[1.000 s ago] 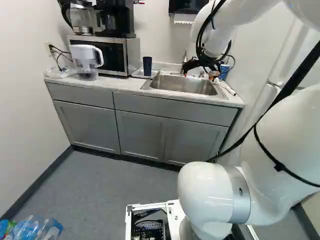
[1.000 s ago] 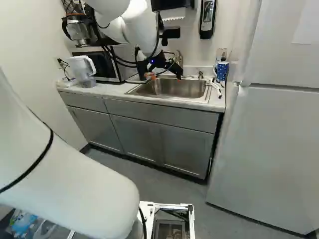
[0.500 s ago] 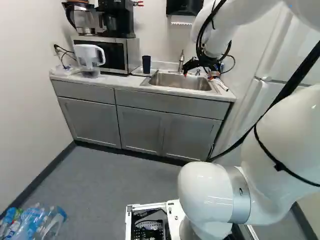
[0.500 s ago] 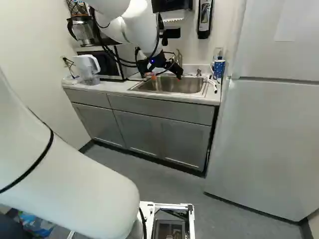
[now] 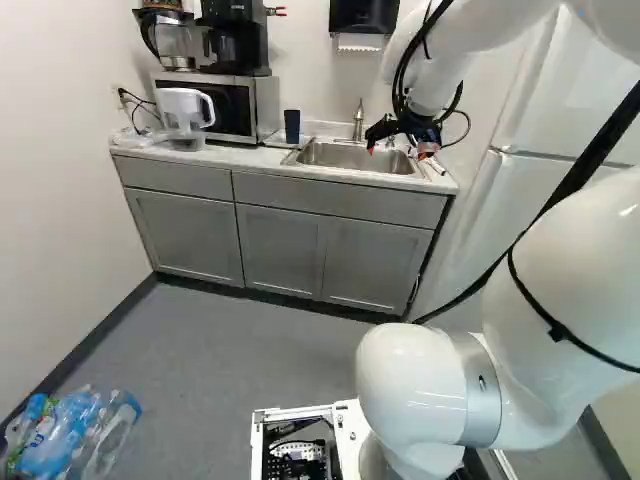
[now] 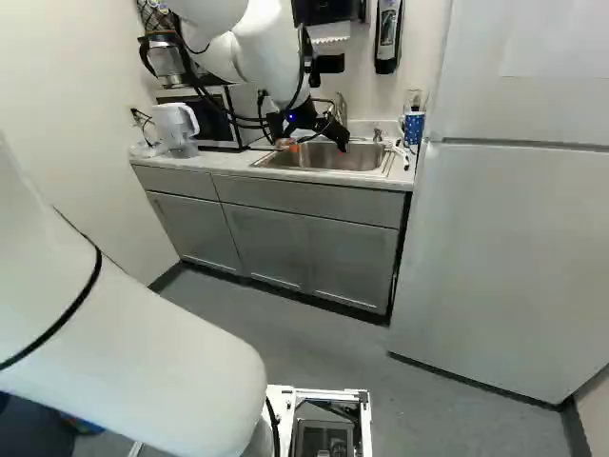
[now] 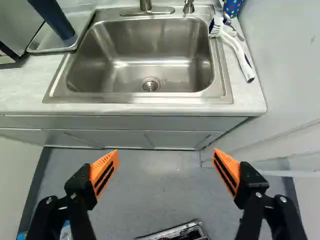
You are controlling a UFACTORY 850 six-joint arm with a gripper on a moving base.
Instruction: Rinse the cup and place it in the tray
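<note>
My gripper [image 5: 397,142] hangs before the sink [image 5: 355,157] in the left base view. In the wrist view the gripper [image 7: 166,162] stands wide open, nothing between its orange pads; floor shows between them and the sink basin [image 7: 150,55] lies ahead. A dark blue cup [image 5: 292,126] stands on a shallow tray beside the sink, by the microwave. The wrist view shows this cup [image 7: 56,21] on the clear tray [image 7: 55,49], cut off by the view's edge. A blue dotted cup [image 6: 414,128] stands at the counter's other end.
A faucet [image 5: 359,120] rises behind the basin. A white-handled brush [image 7: 239,52] lies beside the sink. The pitcher [image 5: 184,116] and microwave [image 5: 235,108] are on the counter. The fridge [image 6: 504,238] stands at the right; bottles [image 5: 75,435] are on the floor at the left.
The base has moved back from the counter, which looks smaller and farther off in both base views. My arm keeps its pose against its lowest joint. The cup stays on its tray.
</note>
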